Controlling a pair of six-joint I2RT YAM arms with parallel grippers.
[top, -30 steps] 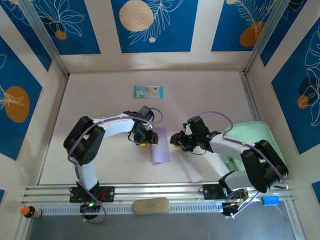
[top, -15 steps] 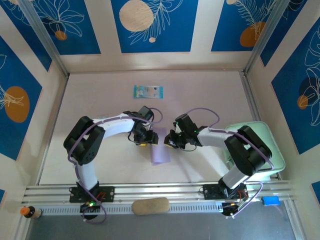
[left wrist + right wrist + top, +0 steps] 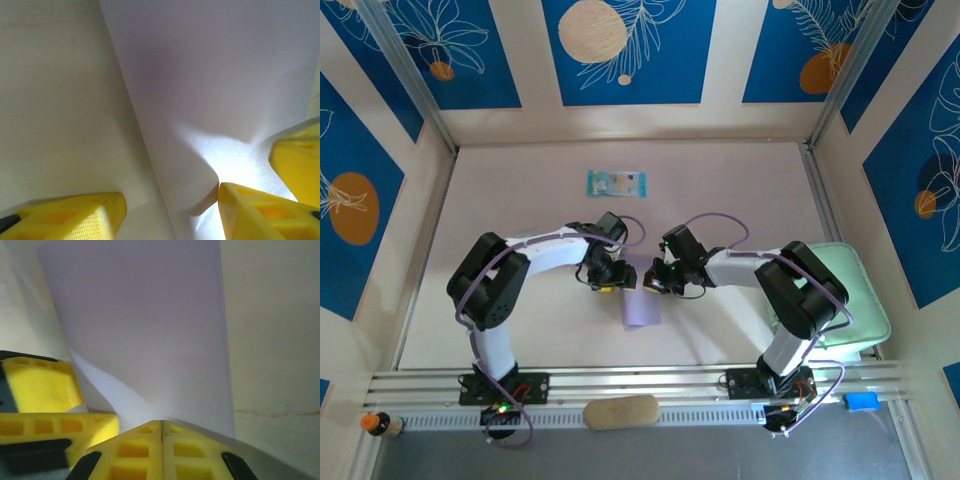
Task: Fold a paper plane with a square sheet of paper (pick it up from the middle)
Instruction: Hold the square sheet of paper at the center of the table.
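Pale table (image 3: 520,205), blue-panel walls; left pincer (image 3: 604,280) released, fingers (image 3: 260,210) straddling sheet's left edge; lilac sheet (image 3: 640,308) lies mid-table between arms; right pincer (image 3: 655,282) clenched at sheet's upper right, grip unclear; green tray (image 3: 865,295) far right.

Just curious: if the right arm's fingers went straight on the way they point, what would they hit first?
Probably the lilac paper, directly ahead of the shut right fingers; the left arm's fingers sit aside. Depth is unclear.
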